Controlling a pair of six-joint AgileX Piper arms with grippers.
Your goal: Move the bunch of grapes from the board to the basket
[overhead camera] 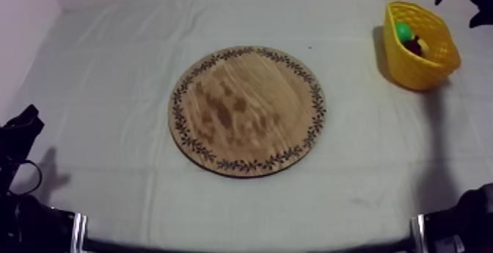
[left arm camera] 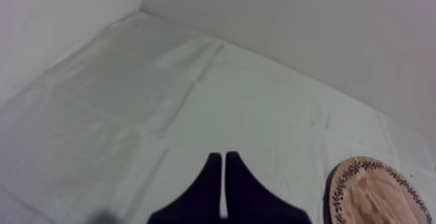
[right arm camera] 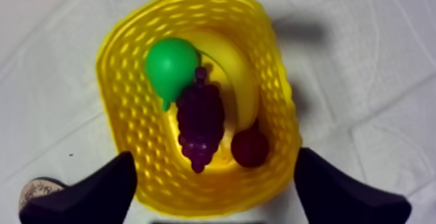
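Grapes [right arm camera: 201, 119] lie in the yellow basket [right arm camera: 123, 77], straight beneath my right tool [right arm camera: 215, 160], so the task looks done apart from the retreat. That tool hangs over the basket with its two black fingers spread wide and nothing between them. One fingertip sits out by the rim on the side toward the wooden board [overhead camera: 246, 109], the other by the rim opposite. How high they stand above the rim I cannot tell.

That is where I think trouble would come from. If the arm pulls away sideways or low rather than straight up, a finger could hook the perforated wall and drag or tip the basket. It looks light and stands near the far right corner of the table [overhead camera: 110, 50], so a tip there would spill everything.

Inside, the bunch rests on top of the other fruit. Its stem end is against the green pear [right arm camera: 170, 63], its length runs alongside the banana [right arm camera: 240, 77], and its tip is near the small red fruit [right arm camera: 250, 147]. Lying on rounded fruit, it may shift at a jolt, though the walls ring it on all sides.

The board is bare and well apart from the basket. My left tool [left arm camera: 224, 168] sits low at its own side, fingers pressed together into a narrow wedge on nothing. I see no risk from it unless it moves.
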